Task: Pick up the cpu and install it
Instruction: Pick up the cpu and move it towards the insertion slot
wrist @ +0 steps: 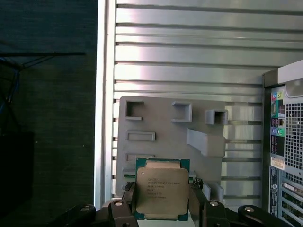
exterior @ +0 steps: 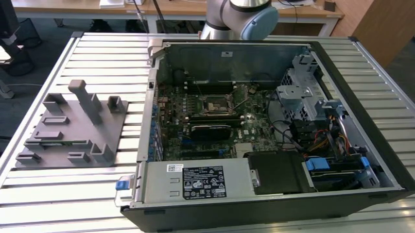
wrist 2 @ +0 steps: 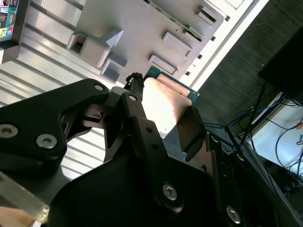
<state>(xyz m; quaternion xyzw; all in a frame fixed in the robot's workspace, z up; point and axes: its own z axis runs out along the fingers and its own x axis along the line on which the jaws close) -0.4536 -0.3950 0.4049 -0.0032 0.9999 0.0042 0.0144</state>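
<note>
As it hangs above the grey fixture tray (wrist: 161,106), the claw (wrist: 162,202) clamps the cpu (wrist: 160,187) — closed on its sides

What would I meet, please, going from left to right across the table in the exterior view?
Grey fixture tray → motherboard socket → metal drive cage → the computer case's right wall.
</note>
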